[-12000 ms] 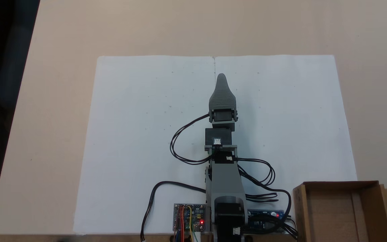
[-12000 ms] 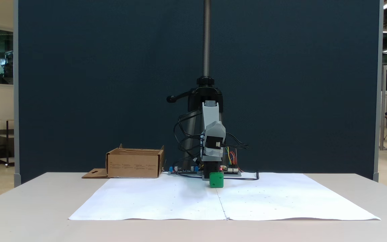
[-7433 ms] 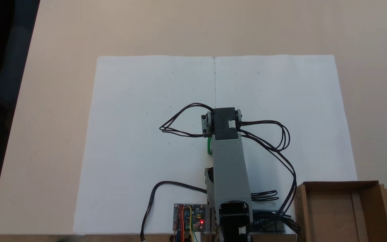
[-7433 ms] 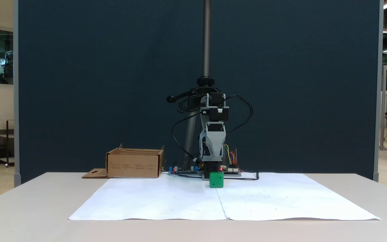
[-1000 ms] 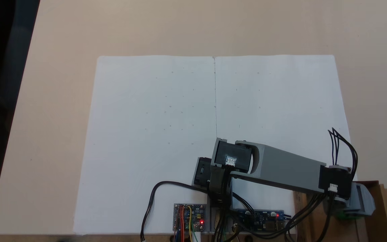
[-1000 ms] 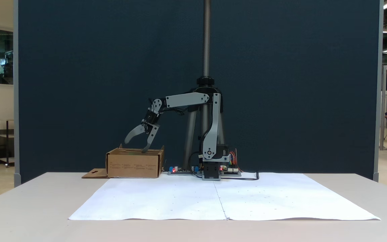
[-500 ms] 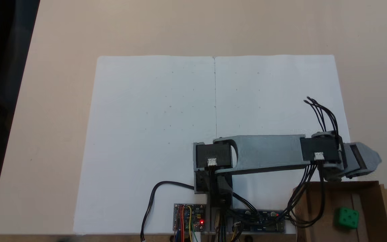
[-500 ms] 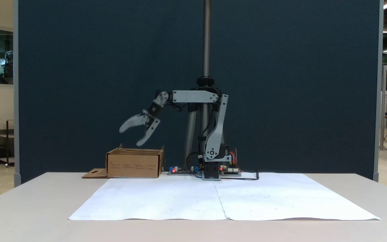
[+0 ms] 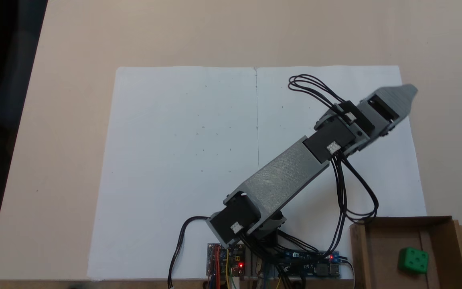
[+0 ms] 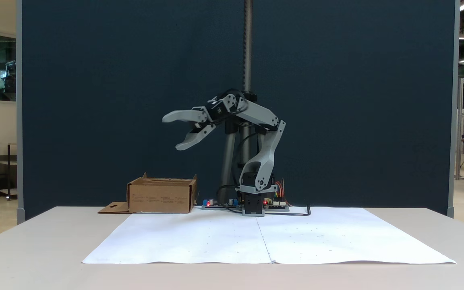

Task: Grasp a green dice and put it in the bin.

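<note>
i see a beige surface (image 9: 74,120) with a big white paper sheet (image 9: 175,140) laid flat on it, a seam running down its middle and faint small marks scattered across it. at the near edge in the top-down fixed view sits a circuit board (image 9: 226,259) with coloured wires and a red light on, and a blue board (image 9: 313,267) just right of it. from the front, a dark blue partition (image 10: 95,100) stands behind, with a metal pole (image 10: 248,44) rising before it.

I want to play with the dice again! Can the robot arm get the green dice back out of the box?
Probably yes. The green dice lies uncovered in the open-topped bin, and the gripper hangs away from the bin, over the paper, with its jaws open and empty. Only the bin's low walls might crowd them.
</note>
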`<action>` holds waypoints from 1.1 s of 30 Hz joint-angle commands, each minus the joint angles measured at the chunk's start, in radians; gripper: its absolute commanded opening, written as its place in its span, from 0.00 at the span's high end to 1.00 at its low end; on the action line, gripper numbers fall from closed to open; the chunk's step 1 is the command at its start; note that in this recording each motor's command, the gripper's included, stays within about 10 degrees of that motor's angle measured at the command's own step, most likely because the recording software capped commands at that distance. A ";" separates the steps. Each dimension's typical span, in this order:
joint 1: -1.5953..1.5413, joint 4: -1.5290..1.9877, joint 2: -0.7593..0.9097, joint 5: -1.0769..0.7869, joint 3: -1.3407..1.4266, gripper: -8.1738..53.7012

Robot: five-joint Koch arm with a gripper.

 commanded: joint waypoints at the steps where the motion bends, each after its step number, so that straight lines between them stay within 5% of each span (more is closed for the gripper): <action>1: -0.094 -0.112 0.041 0.077 -0.066 0.17; 16: -0.758 -0.179 0.067 0.081 0.052 0.16; 33: -0.890 -0.750 0.337 0.021 1.062 0.16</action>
